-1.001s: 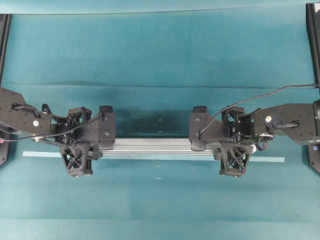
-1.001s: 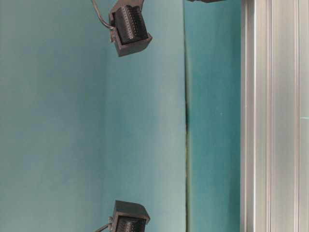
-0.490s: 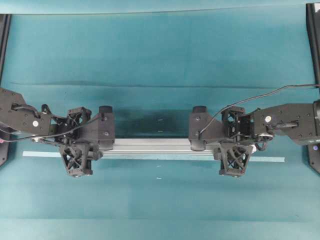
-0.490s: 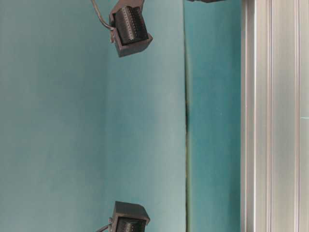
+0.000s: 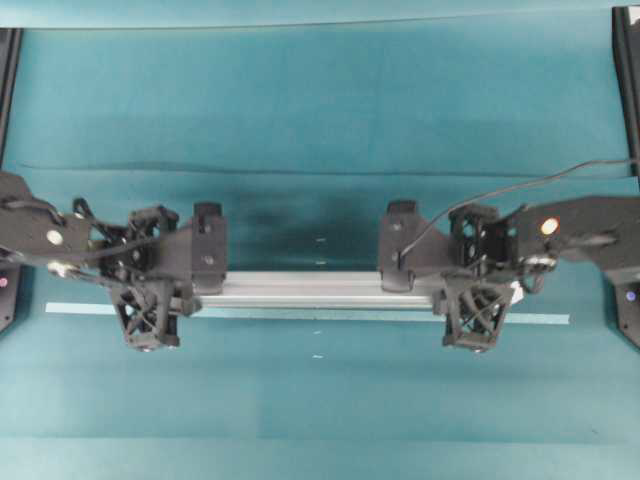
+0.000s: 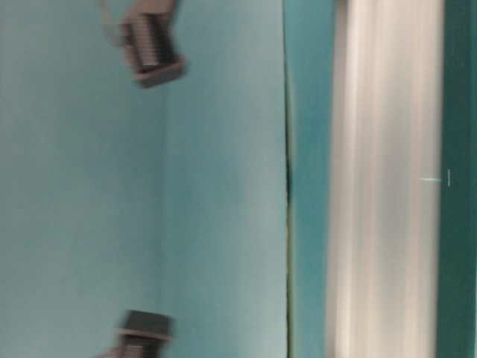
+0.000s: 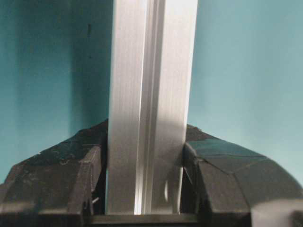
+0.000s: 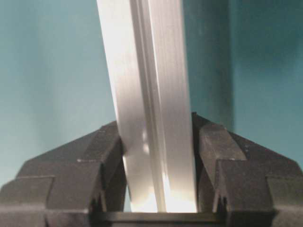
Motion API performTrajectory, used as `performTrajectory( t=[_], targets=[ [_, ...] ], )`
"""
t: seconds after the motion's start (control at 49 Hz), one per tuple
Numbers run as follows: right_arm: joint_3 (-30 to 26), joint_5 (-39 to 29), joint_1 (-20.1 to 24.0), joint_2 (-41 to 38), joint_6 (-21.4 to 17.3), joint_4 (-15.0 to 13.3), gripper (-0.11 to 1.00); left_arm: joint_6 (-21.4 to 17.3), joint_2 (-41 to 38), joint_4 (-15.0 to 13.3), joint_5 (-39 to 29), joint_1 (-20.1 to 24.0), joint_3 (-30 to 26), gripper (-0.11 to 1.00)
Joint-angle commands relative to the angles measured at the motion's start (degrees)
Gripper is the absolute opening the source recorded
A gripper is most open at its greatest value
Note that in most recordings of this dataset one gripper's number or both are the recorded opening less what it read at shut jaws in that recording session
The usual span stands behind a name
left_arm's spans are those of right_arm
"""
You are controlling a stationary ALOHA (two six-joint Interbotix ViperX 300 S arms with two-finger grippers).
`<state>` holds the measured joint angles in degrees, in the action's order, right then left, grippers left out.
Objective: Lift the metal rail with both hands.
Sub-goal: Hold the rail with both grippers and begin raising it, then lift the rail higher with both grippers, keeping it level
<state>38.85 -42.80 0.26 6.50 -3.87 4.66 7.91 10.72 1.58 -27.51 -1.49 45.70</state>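
- Spanning the teal table [image 5: 320, 100], the metal rail [image 5: 310, 288] runs level just above a pale tape strip [image 5: 540, 319].
- Left gripper [image 5: 150, 290] clamps 1 end; fingers [image 7: 57, 179] press both sides.
- Right gripper [image 5: 472, 288] likewise grips the other end.

The metal rail [image 5: 305, 290] — silver, grooved — lies level between both grippers.

- Left gripper [image 5: 150, 290]: arm reaches in from the left edge, wrist level, jaws clamped on the metal rail [image 5: 310, 289] near its left end.
- Right gripper [image 5: 478, 292]: arm reaches in from the right edge, mirrored pose, jaws clamped near the rail's right end.
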Motion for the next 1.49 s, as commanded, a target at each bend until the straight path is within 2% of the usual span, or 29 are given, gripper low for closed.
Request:
performTrajectory(
  t=[0.0,0.204,0.327,0.49,0.735,0.878,1.225,1.328,1.471],
  targets=[
    [-4.39,-4.22,-0.26,3.16,-0.88,0.26,0.38,0.7,4.48,-0.26,-3.96,0.18,-3.96,0.31],
    [-12.48,-16.44,-1.05,6.59,-0.88,0.26,0.38,0.35,10.63,-0.26,-19.78,0.26,-11.78,0.31],
    [-17.23,-22.85,-1.58,6.94,-0.88,0.26,0.38,0.7,12.66,-0.35,-26.98,0.26,-16.35,0.31],
    [-24.87,-30.85,-1.85,6.94,-1.41,0.26,0.37,0.79,13.54,-0.26,-32.17,0.09,-21.01,0.31],
    [-35.51,-39.29,-1.93,6.86,-6.06,0.18,0.37,1.49,13.18,-0.35,-38.5,0.0,-29.36,0.31],
    [-41.92,-46.14,-1.93,6.33,-8.0,-0.09,0.37,1.49,12.48,-0.26,-45.62,0.0,-35.33,0.31],
    [-53.96,-56.25,-1.85,3.87,-10.28,-0.7,0.38,1.67,9.14,-0.35,-55.9,0.0,-48.96,0.31],
    [-57.13,-57.04,-1.85,3.16,-10.37,-0.79,0.37,1.23,7.21,-0.35,-59.33,0.0,-52.47,0.31],
    [-58.71,-57.3,-1.93,2.64,-10.28,-0.79,0.37,1.67,4.57,-0.26,-65.48,0.26,-55.99,0.31]
  ],
)
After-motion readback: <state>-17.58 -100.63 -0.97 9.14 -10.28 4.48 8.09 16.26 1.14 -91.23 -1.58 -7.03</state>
